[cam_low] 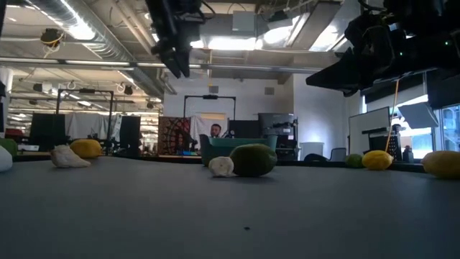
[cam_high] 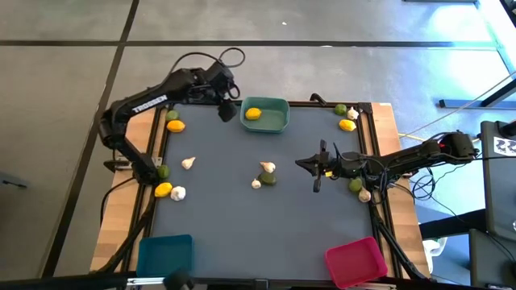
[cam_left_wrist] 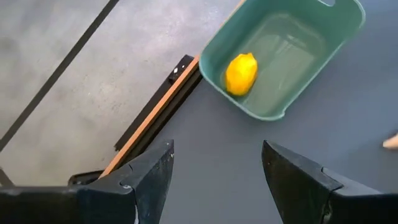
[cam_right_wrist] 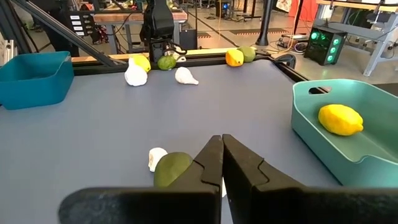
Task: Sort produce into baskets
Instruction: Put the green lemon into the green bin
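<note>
The teal basket (cam_high: 266, 115) stands at the table's far edge with one lemon (cam_left_wrist: 240, 73) lying in it. My left gripper (cam_left_wrist: 217, 180) hangs open and empty above the table, just left of that basket (cam_left_wrist: 283, 56). My right gripper (cam_right_wrist: 222, 165) is shut and empty, held level over the table's right half, pointing left toward an avocado (cam_right_wrist: 173, 169) and a garlic bulb (cam_right_wrist: 157, 158) at the middle. More garlic (cam_high: 267, 167) lies beside them.
The blue basket (cam_high: 165, 254) sits at the near left corner, the pink one (cam_high: 355, 262) at the near right. Lemons, limes and garlic lie along the left edge (cam_high: 169, 192), the far left (cam_high: 176, 126), the far right corner (cam_high: 347, 121) and the right edge (cam_high: 359, 190).
</note>
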`<state>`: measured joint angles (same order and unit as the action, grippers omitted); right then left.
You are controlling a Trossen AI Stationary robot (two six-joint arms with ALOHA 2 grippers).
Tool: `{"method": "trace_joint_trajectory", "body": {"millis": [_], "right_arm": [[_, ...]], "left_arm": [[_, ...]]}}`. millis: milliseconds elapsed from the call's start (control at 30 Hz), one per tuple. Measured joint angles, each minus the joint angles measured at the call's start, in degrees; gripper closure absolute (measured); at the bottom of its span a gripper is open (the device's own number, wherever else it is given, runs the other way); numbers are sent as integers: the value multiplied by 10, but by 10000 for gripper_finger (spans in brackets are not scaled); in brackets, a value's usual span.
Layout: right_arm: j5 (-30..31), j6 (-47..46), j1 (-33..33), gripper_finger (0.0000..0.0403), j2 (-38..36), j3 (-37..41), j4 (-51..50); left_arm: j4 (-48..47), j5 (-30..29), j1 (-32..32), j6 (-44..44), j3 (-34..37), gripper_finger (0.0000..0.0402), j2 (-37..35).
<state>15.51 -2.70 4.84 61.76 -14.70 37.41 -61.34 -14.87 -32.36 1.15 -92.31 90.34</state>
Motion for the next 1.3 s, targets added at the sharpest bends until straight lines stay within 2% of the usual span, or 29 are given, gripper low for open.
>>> {"method": "trace_joint_trajectory", "body": {"millis": [400,533,633,800,1000,1067,1300], "right_arm": [[4,0,0,393,0,0,0],[4,0,0,393,0,0,0],[4,0,0,393,0,0,0],[4,0,0,393,0,0,0],[4,0,0,393,0,0,0],[4,0,0,393,0,0,0],[4,0,0,393,0,0,0]], "left_arm": [[-69,2,0,-12,0,162,-15],[-81,1,0,9,0,160,-15],[-105,0,0,30,0,143,-14],[-135,-13,0,34,0,90,-14],[-146,-81,0,50,0,32,-14],[-146,-100,0,62,0,22,-14],[-148,-103,3,52,0,15,-14]]}}
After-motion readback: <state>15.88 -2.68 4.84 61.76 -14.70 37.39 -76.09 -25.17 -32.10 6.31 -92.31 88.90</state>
